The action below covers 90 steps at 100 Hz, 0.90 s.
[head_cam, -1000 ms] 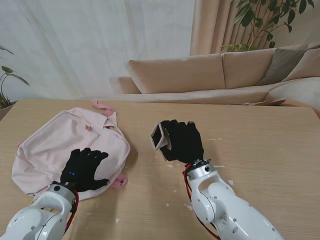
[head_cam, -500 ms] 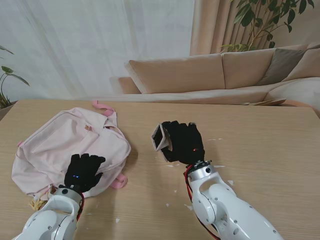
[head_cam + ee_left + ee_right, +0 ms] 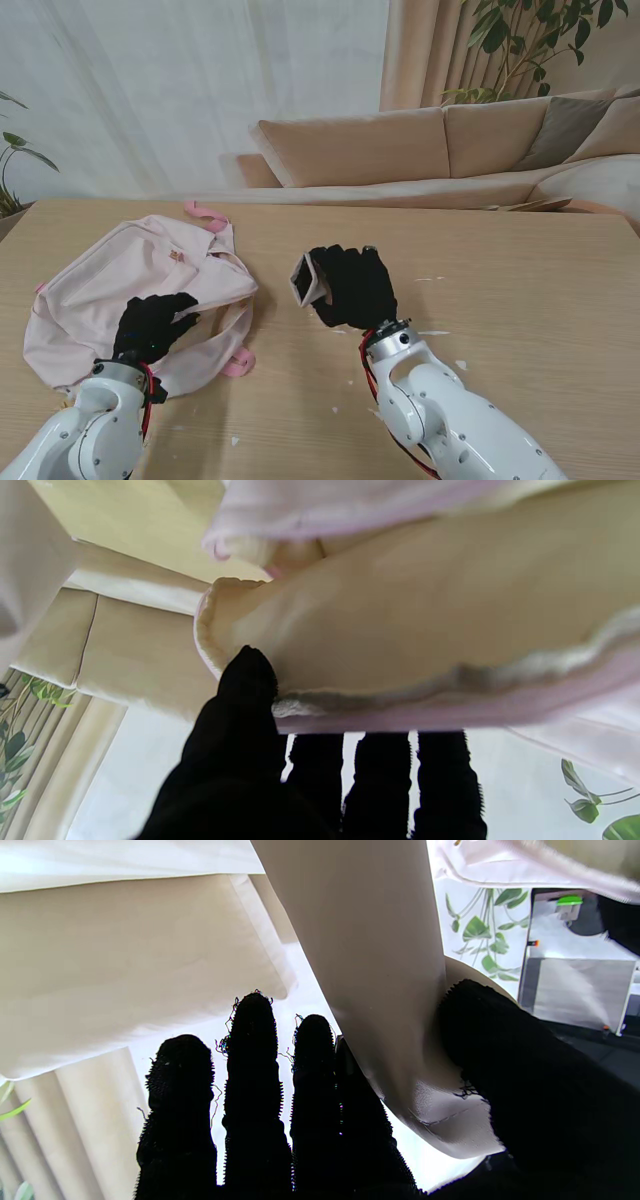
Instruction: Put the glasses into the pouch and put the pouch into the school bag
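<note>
- The right hand holds the pouch off the table, pinched between thumb and fingers at one end; in the right wrist view the thumb presses the pale fabric against the other fingers, so the hold looks narrow; a slack pinch on smooth cloth could let it slide out on the way across.
- The left hand is still closing on the edge of the school bag, lifting a flap near the side nearest the robot; the left wrist view shows the thumb hooked over a pink-trimmed lip with cream lining behind it; if that lip slips free the mouth would likely fall shut and the pouch would meet closed fabric.
- The opening looks shallow and soft; the pouch could catch on the rim or push the bag along the table rather than going in.
- The pouch is beige, flat and flexible, its open end showing as a dark square towards the bag; whether the glasses are inside cannot be told.
- The bag is pale pink, limp, lying flat on the robot's left, well apart from the pouch.
</note>
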Tool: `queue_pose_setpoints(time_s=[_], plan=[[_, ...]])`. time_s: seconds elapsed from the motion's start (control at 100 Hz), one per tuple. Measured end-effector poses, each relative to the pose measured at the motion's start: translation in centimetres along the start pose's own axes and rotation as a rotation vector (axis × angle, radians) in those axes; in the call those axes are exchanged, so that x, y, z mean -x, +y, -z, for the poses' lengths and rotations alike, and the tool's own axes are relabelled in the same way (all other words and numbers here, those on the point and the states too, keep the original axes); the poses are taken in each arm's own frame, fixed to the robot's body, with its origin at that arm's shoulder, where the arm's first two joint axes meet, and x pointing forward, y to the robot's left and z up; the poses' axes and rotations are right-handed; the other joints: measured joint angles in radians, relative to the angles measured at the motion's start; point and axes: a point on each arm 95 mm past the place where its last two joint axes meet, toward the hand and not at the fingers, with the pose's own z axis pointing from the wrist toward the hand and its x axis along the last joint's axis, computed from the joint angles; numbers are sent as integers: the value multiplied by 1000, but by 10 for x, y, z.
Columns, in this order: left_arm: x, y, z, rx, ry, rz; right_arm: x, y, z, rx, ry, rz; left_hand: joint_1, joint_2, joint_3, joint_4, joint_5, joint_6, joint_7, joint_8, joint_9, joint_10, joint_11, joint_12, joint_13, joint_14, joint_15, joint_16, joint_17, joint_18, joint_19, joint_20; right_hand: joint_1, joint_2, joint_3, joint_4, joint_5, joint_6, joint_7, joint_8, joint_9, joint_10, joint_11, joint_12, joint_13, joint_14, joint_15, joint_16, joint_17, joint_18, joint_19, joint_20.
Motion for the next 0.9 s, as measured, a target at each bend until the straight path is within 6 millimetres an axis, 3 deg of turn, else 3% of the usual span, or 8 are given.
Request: queue_pose_setpoints(time_s=[0.19, 0.45, 0.63, 0.69, 0.73, 0.76, 0.8, 0.9], plan=[[-6, -21, -9, -15, 22, 125, -10, -6, -12, -7, 65, 11, 0, 0, 12, 0, 0, 14, 51, 2, 59, 35, 22, 15, 69, 33, 55, 13, 49, 28, 68, 0, 0, 0, 0, 0, 0, 0, 0, 0, 0, 0, 0, 0, 0, 0, 0, 0, 0, 0, 0, 0], [-30, -52, -25, -30, 83, 197, -28, -16, -28, 3, 155, 34, 0, 0, 30, 0, 0, 44, 142, 41, 147, 42, 100, 59, 146, 49, 164, 39, 102, 55, 191, 0, 0, 0, 8, 0, 0, -3, 0, 0, 0, -2, 0, 0, 0, 0, 0, 0, 7, 0, 0, 0], [-45, -66, -26, -39, 119, 118, -34, -17, -37, 13, 159, 12, 0, 0, 30, 0, 0, 48, 203, 85, 150, 45, 162, 104, 153, 49, 219, 67, 90, 55, 226, 1, 0, 0, 9, 0, 0, -22, 0, 0, 0, -3, 0, 0, 0, 0, 0, 0, 9, 0, 0, 0], [-46, -67, -26, -29, 124, 66, -35, -17, -38, 15, 156, 6, -3, -1, 18, 21, -22, 46, 179, 64, 109, 45, 152, 104, 106, 37, 182, 67, 59, 50, 201, -2, 0, 0, 9, 0, 0, -22, 0, 0, 0, -3, 0, 0, 0, 0, 0, 0, 9, 0, 0, 0], [-46, -67, -25, -22, 126, 49, -35, -16, -38, 16, 153, 5, -62, -50, 80, 21, -14, 47, 145, 52, 65, 43, 133, 103, 73, 27, 141, 67, 39, 41, 176, -2, 0, 0, 9, 0, 0, -22, 0, 0, 0, -3, 0, 0, 0, 0, 0, 0, 9, 0, 0, 0], [-45, -66, -24, -13, 126, 40, -34, -16, -38, 18, 152, 6, -126, -68, 174, 21, -60, 44, 99, 35, 37, 31, 115, 93, 49, 23, 119, 67, 28, 36, 157, -2, 0, 0, 9, 0, 0, -22, 0, 0, 0, -3, 0, 0, 0, 0, 0, 0, 9, 0, 0, 0], [-44, -64, -22, -4, 126, 21, -34, -15, -38, 19, 148, 7, -224, -106, 304, 21, -64, 41, 50, 36, 1, 26, 87, 79, 24, 12, 76, 54, 9, 36, 123, -10, 0, 0, 9, 0, 0, -22, 0, 0, 0, -3, 0, 0, 0, 0, 0, 0, 9, 0, 0, 0], [-41, -59, -16, 20, 122, -94, -31, -13, -37, 22, 138, 6, -423, -141, 524, 14, -132, 44, -50, 37, -94, 7, 33, 51, -50, -13, -18, 15, -41, 10, 9, -36, 0, 0, 10, 0, 0, -22, 0, 0, 0, -3, 0, 0, 0, 0, 0, 0, 10, 0, 0, 0]])
